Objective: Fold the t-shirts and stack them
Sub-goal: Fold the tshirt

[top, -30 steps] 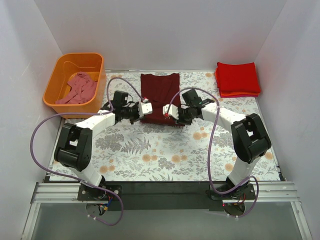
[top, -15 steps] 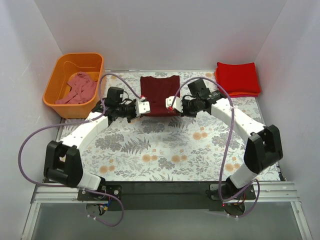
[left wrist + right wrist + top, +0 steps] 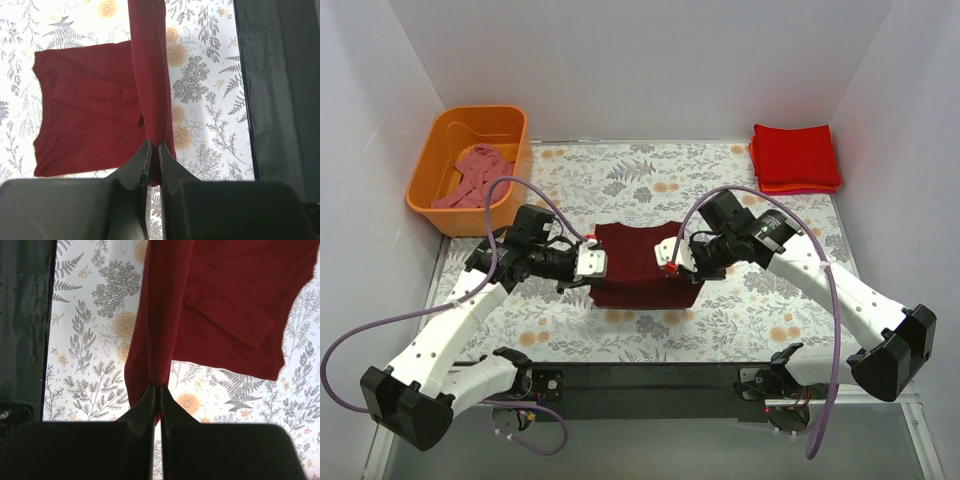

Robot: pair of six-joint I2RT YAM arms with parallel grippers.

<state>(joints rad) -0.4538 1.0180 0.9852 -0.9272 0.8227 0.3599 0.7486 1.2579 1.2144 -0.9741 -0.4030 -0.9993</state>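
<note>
With both arms bent in over the near middle of the table (image 3: pixel 650 180), I log the left gripper (image 3: pixel 592 262) clamped on the left edge of the dark maroon t-shirt (image 3: pixel 638 265) and the right gripper (image 3: pixel 670 255) clamped on its right edge. In the left wrist view the fingers (image 3: pixel 135 170) are pressed together on a pinched fold of maroon cloth, with no gap showing between them. A strip of cloth runs straight away from the tips, and the rest of the shirt lies spread on the floral surface below. The right wrist view shows the same: fingers (image 3: pixel 142 407) closed tight on a maroon fold, with the shirt body lying flat beyond. From the top camera the shirt reads as a compact rectangle between the two grippers. The stack of bright red t-shirts (image 3: pixel 795 157) sits folded at the far right corner. The dusty pink t-shirt (image 3: pixel 475 178) lies crumpled inside the orange tub (image 3: pixel 425 170) at far left.
</note>
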